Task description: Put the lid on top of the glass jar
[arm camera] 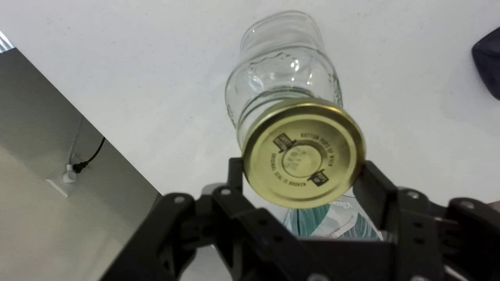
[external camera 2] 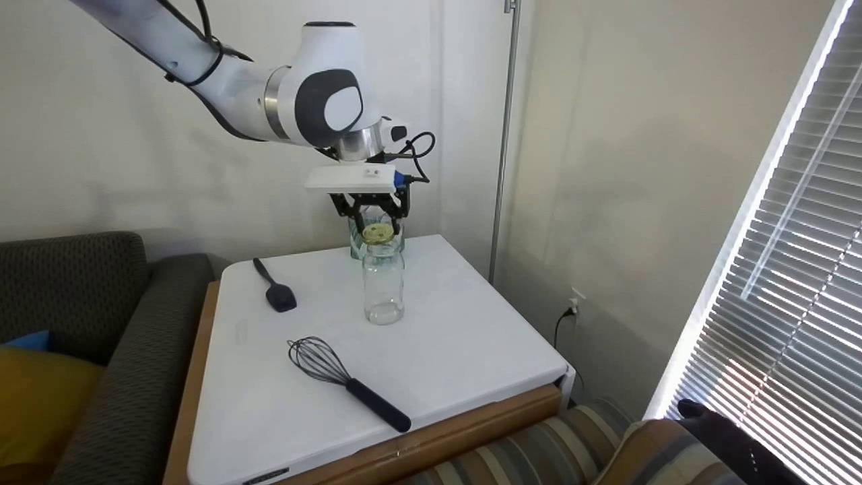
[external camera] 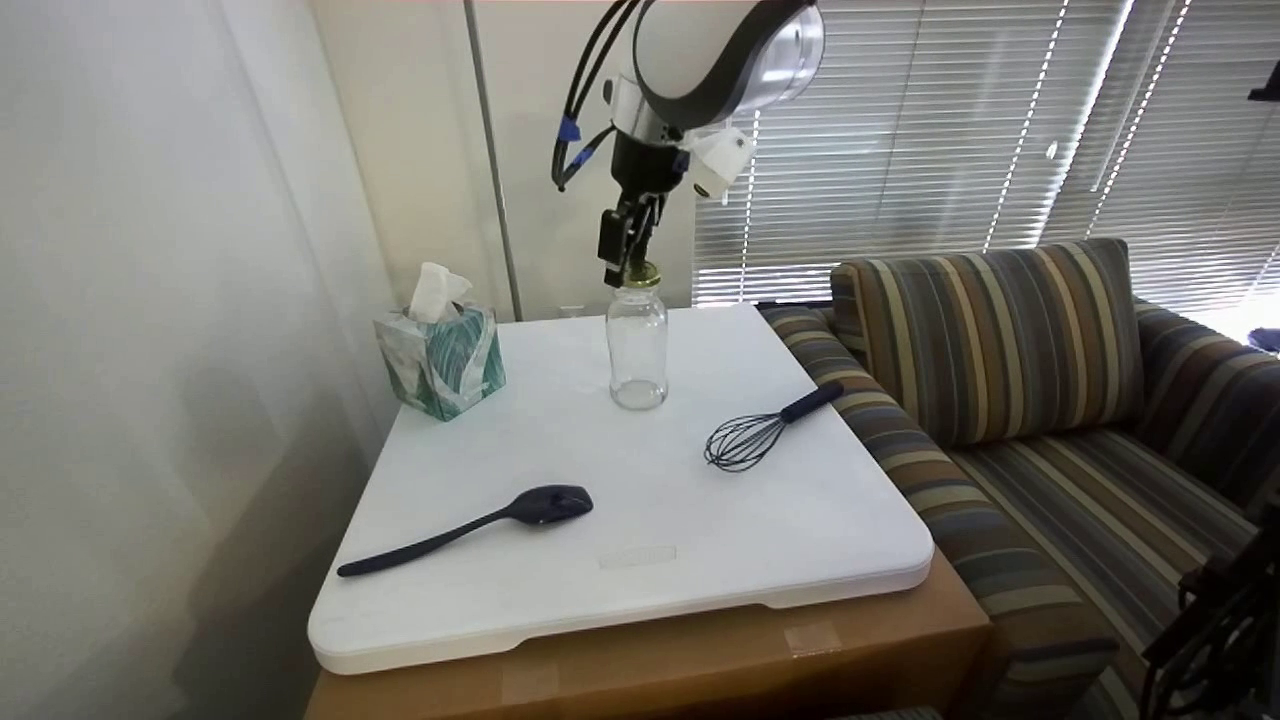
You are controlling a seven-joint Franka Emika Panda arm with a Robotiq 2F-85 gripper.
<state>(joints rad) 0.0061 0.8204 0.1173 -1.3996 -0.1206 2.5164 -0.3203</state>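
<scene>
The gold lid (arm camera: 304, 154) is right at the mouth of the glass jar (arm camera: 284, 72), pinched at opposite edges by the black gripper (arm camera: 305, 175), though whether it sits square on the neck I can't tell from here. I'd bring it level over the opening, lower it gently so the jar doesn't tip, and let go only once it rests evenly all round. The lid's face reads "BUTTON POPS UP WHEN" and "ORIGINAL SEAL IS BROKEN", and farther off the teal tissue box (arm camera: 336, 219) carries what looks like "Kleenex", partly blurred.
</scene>
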